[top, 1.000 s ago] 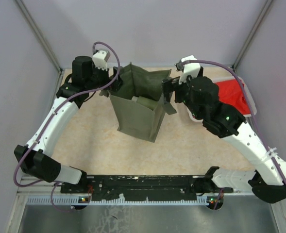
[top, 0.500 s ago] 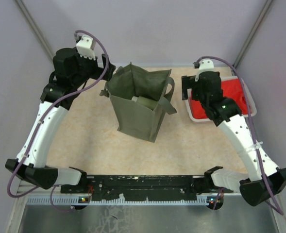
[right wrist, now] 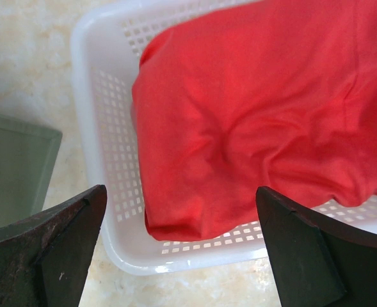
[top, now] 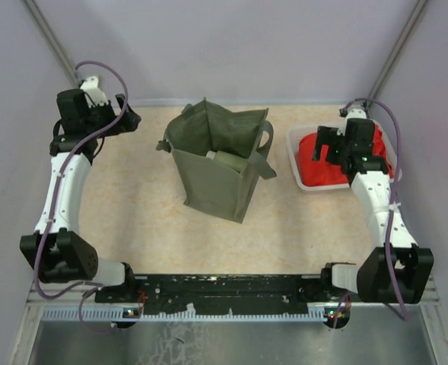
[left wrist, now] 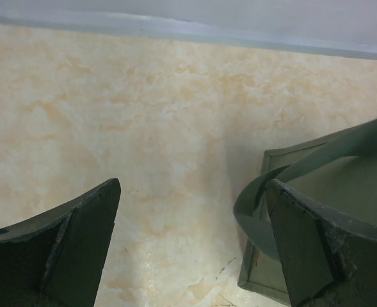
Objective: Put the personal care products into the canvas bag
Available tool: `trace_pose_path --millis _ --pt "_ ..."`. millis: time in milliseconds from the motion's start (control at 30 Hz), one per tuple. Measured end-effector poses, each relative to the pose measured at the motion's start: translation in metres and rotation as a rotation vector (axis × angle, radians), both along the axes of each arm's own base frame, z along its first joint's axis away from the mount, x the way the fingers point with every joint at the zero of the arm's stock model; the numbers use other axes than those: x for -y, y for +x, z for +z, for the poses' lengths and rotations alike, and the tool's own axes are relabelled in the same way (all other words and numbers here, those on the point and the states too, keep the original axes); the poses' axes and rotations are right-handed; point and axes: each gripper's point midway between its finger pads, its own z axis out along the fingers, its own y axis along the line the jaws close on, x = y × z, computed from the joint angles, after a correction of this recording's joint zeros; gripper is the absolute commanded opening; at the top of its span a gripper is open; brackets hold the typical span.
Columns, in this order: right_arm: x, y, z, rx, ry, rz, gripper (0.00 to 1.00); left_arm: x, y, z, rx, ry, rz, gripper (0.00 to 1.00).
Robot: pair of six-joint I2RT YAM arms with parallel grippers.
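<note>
The olive-green canvas bag (top: 216,163) stands open in the middle of the table, its handles hanging at the sides. Inside its mouth I see pale green bottles (top: 230,160) lying together; their number is unclear. My left gripper (top: 132,119) is open and empty at the far left, well clear of the bag; the left wrist view shows the bag's corner and strap (left wrist: 284,192) beside its right finger. My right gripper (top: 322,144) is open and empty over the white tray. In the right wrist view the bag's edge (right wrist: 15,166) shows at the left.
A white perforated tray (top: 294,171) holding a red cloth (top: 322,163) sits at the right; in the right wrist view the tray (right wrist: 111,160) and cloth (right wrist: 258,115) fill the frame. Grey walls close in the table on three sides.
Both arms have pulled back from the bag's mouth: the left swung out to the far left corner, the right moved right over the tray. The bag has stayed put.
</note>
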Motion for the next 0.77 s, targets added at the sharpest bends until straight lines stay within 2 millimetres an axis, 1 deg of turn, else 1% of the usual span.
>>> trace_pose_path --millis 100,167,233,300,467,600,767 --pt "0.002 0.001 -0.026 -0.05 0.041 -0.001 0.99 -0.015 0.004 -0.027 -0.06 -0.037 0.035 1.0" --pt "0.006 0.0 -0.037 -0.067 0.066 -0.013 0.99 -0.019 0.008 -0.036 -0.08 -0.057 0.046 1.0" --pt "0.009 0.001 -0.041 -0.07 0.08 -0.021 0.99 -0.019 0.012 -0.039 -0.085 -0.07 0.047 1.0" --pt "0.01 0.002 -0.042 -0.066 0.089 -0.025 0.99 -0.018 0.015 -0.043 -0.093 -0.083 0.044 1.0" --pt "0.009 0.007 -0.038 -0.042 0.094 -0.022 0.99 -0.017 0.02 -0.057 -0.127 -0.092 0.039 1.0" --pt "0.009 0.007 -0.037 -0.04 0.093 -0.024 0.99 -0.017 0.018 -0.067 -0.147 -0.093 0.04 1.0" --pt "0.01 0.007 -0.038 -0.04 0.091 -0.025 0.99 -0.017 0.018 -0.073 -0.15 -0.09 0.039 1.0"
